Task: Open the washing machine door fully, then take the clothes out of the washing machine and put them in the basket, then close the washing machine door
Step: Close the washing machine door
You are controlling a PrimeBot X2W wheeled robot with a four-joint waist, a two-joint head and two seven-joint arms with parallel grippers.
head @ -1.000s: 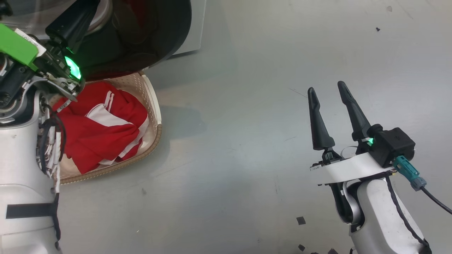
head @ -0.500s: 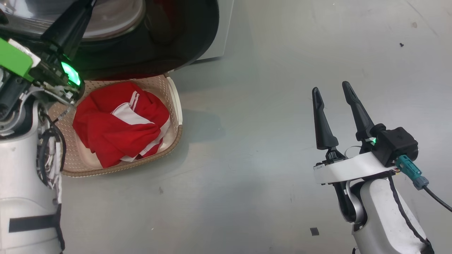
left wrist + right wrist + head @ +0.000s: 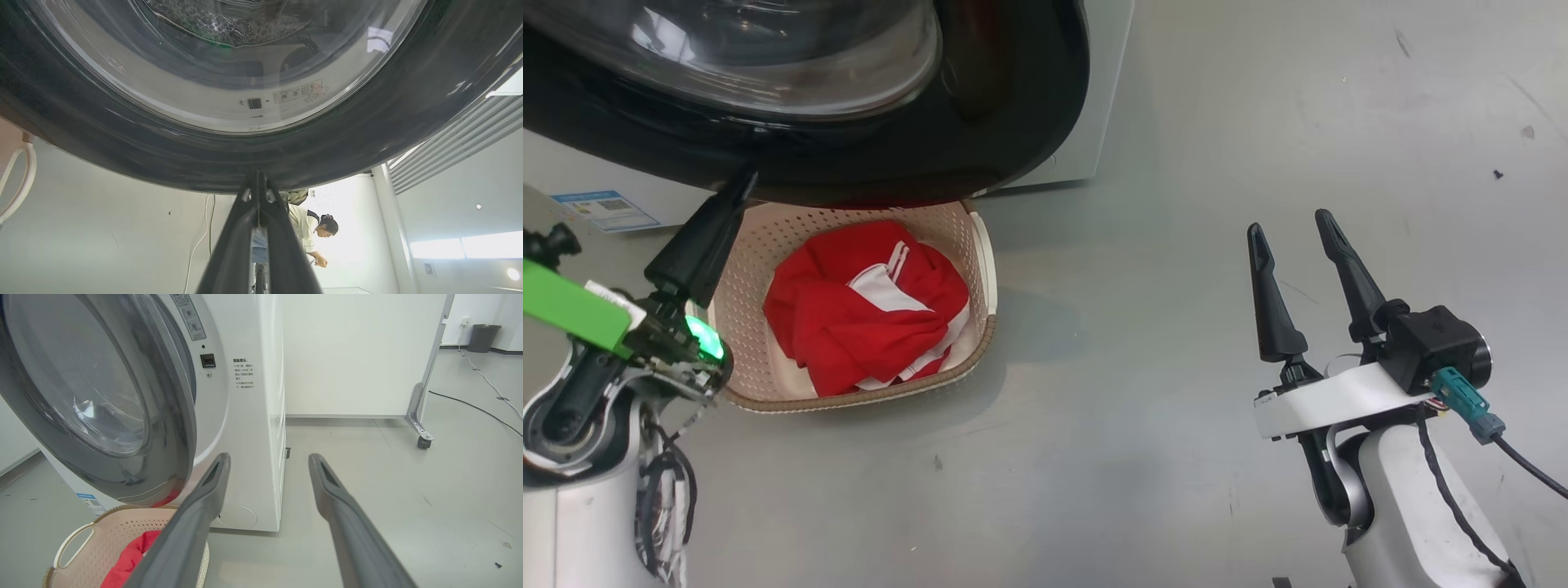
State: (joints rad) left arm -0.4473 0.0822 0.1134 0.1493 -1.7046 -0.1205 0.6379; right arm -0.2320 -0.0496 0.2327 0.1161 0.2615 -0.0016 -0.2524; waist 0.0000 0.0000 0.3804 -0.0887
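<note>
Red clothes [image 3: 866,327] fill the basket [image 3: 760,253]; left gripper [image 3: 744,180], pinched together, points at the washing machine door [image 3: 1013,122]; right gripper [image 3: 1286,222] gapes empty.

Left gripper [image 3: 745,181]: two long black tapered fingers. Behind them sit a lit green lamp [image 3: 704,343], a bright green block [image 3: 564,306] with a white tab, and a dark round joint [image 3: 560,416]. Left forearm [image 3: 580,531]: white shell, with a black-and-white cable bundle [image 3: 666,498] along its side. Right gripper [image 3: 1286,222]: same dark fingers, shallow groove near each tip. White wrist plate [image 3: 1331,400], black boxy camera housing [image 3: 1433,343], teal connector [image 3: 1462,396] feeding a black cable [image 3: 1531,467]. Right forearm [image 3: 1401,506]: pale grey-white shell with a thin black lead running down it.
</note>
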